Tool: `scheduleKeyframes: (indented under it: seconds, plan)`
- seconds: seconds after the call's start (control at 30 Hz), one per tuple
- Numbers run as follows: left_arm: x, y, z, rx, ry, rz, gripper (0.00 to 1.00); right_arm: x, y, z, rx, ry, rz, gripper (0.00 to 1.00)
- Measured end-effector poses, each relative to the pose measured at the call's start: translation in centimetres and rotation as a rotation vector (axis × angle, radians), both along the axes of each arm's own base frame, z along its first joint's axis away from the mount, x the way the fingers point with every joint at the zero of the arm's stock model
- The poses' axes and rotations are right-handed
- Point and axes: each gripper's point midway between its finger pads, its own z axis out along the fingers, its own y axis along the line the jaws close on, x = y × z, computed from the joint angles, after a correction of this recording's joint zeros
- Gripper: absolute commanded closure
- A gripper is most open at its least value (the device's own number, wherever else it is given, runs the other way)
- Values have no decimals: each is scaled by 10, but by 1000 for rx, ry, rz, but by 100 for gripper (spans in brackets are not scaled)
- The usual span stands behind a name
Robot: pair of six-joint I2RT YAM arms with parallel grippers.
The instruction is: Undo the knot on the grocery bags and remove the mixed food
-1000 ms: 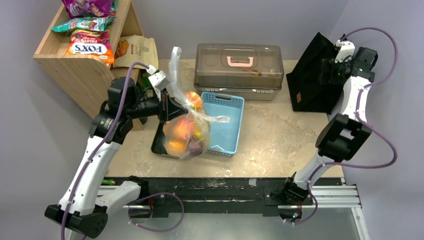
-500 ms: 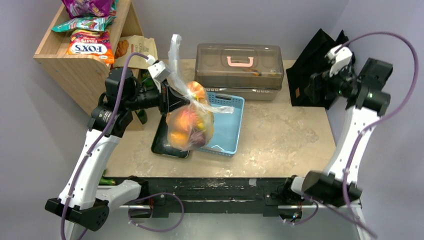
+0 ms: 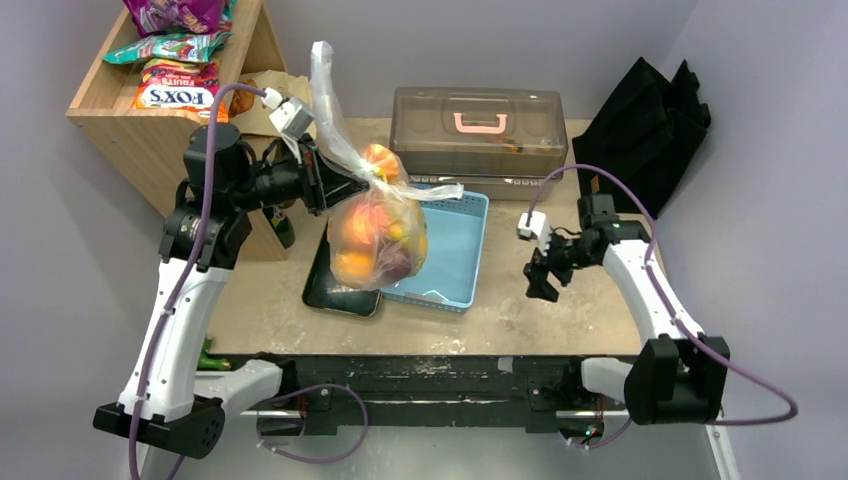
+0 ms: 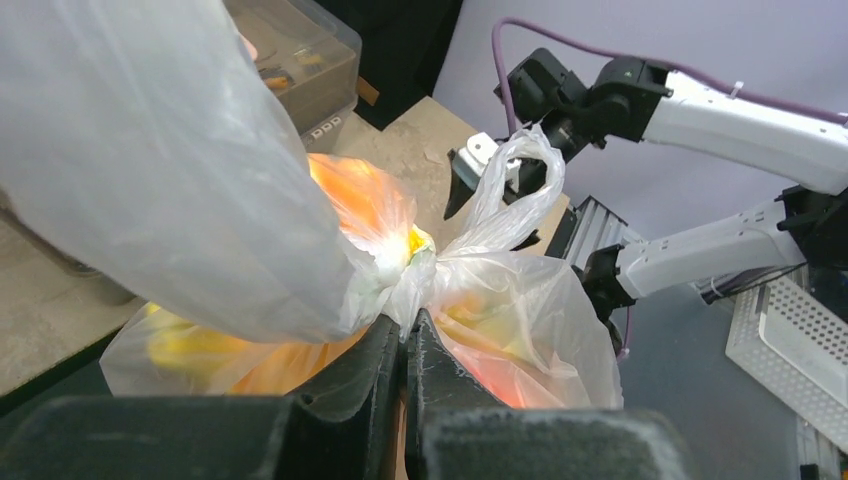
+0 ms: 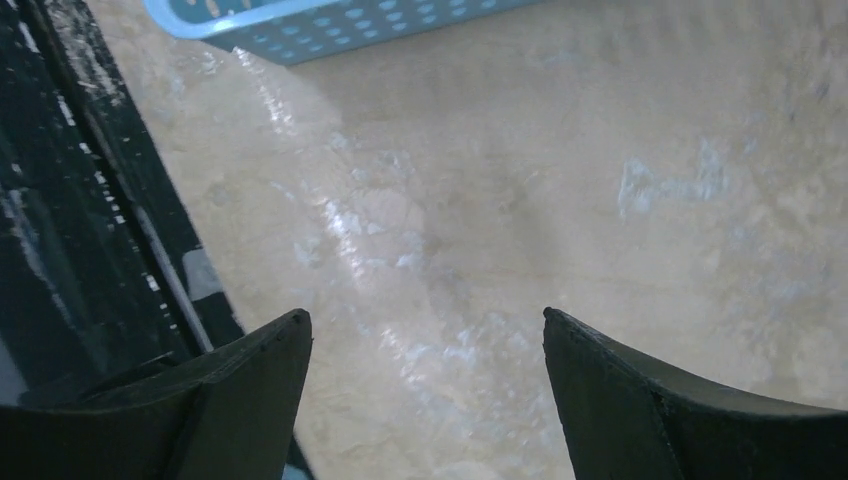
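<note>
Mottled beige surface (image 3: 570, 260), stone-like and faintly glossy, fills the middle of the overhead view between plain lilac walls. At upper left stands a slanted wooden shelf (image 3: 150, 140) stacked with shiny printed snack packets (image 3: 175, 95). At upper centre sits a translucent brown lidded box (image 3: 478, 130) with a pink handle. At upper right a matte black fabric bag (image 3: 645, 120) slumps against the wall.

Left of centre, the left claw (image 4: 405, 325) is clamped on the knot (image 4: 410, 280), a whitish twisted neck of thin film. It holds the clear, crinkly grocery bag (image 3: 385, 250) in the air above a flat black tray (image 3: 335, 290) and the left rim of a perforated light-blue basket (image 3: 455, 250). The bag bulges into a rounded pouch. Its mixed food (image 3: 360, 225) shows only as blurred orange, yellow and dark-red lumps through the plastic. One loose handle strip rises towards the upper edge of the frame and another juts right over the basket.

Right of centre, the right claw (image 5: 425, 330) hangs low over bare surface, its dark wedge-shaped jaws spread wide with nothing between them, just beyond the basket's corner.
</note>
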Motion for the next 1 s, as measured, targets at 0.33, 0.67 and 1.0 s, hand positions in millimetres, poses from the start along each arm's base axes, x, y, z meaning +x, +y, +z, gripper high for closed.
scheduleKeyframes:
  seconds: [0.33, 0.67, 1.0]
  plan:
    - [8, 25, 8, -27, 13, 118, 100, 63, 63, -63, -109, -97, 293, 15]
    - [-9, 37, 15, -30, -8, 165, 100, 114, 114, -86, -159, -210, 451, 11]
    - [-4, 37, 8, -18, 14, 165, 100, 128, 164, -76, -104, -273, 475, 4]
